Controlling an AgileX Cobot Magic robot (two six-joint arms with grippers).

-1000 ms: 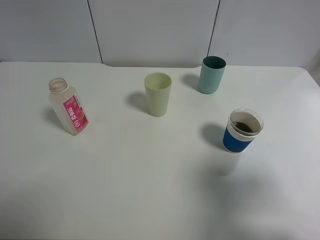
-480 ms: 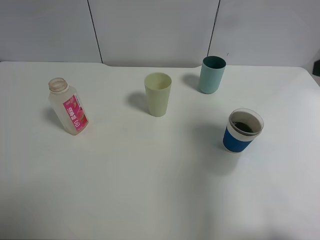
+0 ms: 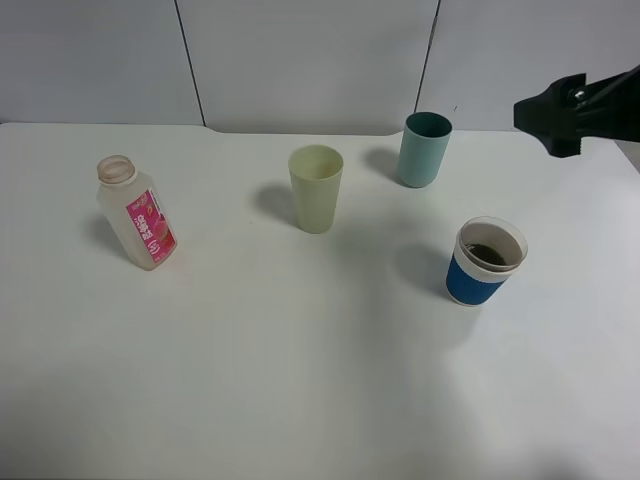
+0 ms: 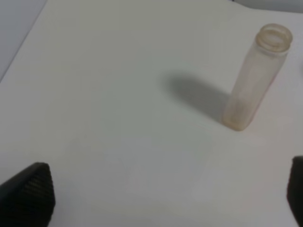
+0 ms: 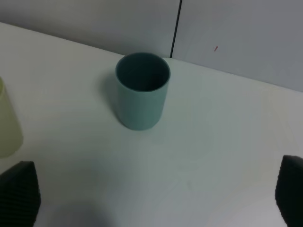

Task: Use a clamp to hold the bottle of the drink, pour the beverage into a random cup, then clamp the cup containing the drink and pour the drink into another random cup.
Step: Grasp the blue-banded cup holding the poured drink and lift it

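The blue-banded cup (image 3: 485,262), dark drink (image 3: 487,255) inside, stands upright on the right of the worktop (image 3: 300,350), well apart from the right arm (image 3: 580,105) hanging at the far right edge. The right jaws stand wide apart, the teal cup (image 5: 142,92) upright beyond them. The left jaws are wide apart too, the bottle (image 4: 255,80) upright well beyond them.

The bottle (image 3: 137,213) is seen as cloudy, translucent plastic; the teal cup (image 3: 424,150) is shown in smooth matt plastic; the tabletop (image 3: 300,360) is seen white, smooth, matt.
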